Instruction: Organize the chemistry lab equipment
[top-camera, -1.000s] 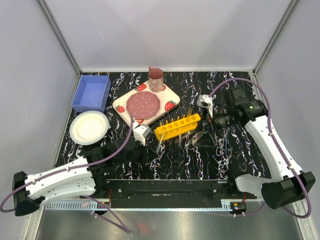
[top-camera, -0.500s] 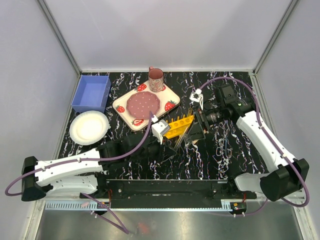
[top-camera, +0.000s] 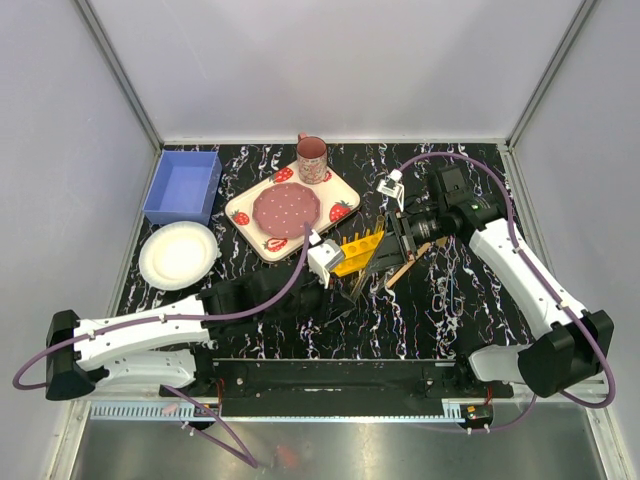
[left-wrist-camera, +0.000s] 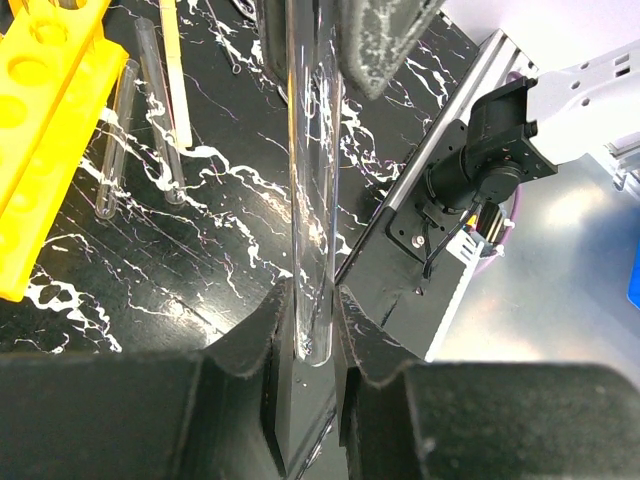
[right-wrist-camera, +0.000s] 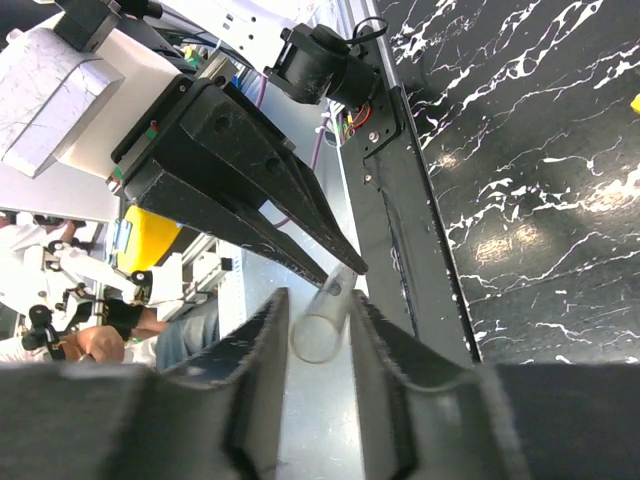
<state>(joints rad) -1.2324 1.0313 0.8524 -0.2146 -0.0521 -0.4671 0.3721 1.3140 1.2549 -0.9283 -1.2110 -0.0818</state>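
A thin clear tube (left-wrist-camera: 312, 180) stands between the jaws of my left gripper (left-wrist-camera: 308, 300), which is shut on its rounded lower end. Seen from above, the left gripper (top-camera: 352, 290) is just in front of the yellow test-tube rack (top-camera: 360, 248). My right gripper (right-wrist-camera: 318, 320) is still closing in on the same tube's open end (right-wrist-camera: 322, 325), with a pad to each side. From above, the right gripper (top-camera: 392, 255) meets the left one over the rack's right end. Two more clear tubes (left-wrist-camera: 115, 140) and a wooden handle (left-wrist-camera: 175, 70) lie beside the rack (left-wrist-camera: 40, 130).
A strawberry-patterned plate (top-camera: 290, 210) and pink mug (top-camera: 311, 158) stand behind the rack. A blue bin (top-camera: 183, 186) and a white paper plate (top-camera: 178, 254) are at the left. A black rail (top-camera: 340, 375) runs along the near table edge.
My left arm has carried the tube to the right, up to the rack. The right gripper swung left to meet it and is closing from wide open around the tube's upper end.
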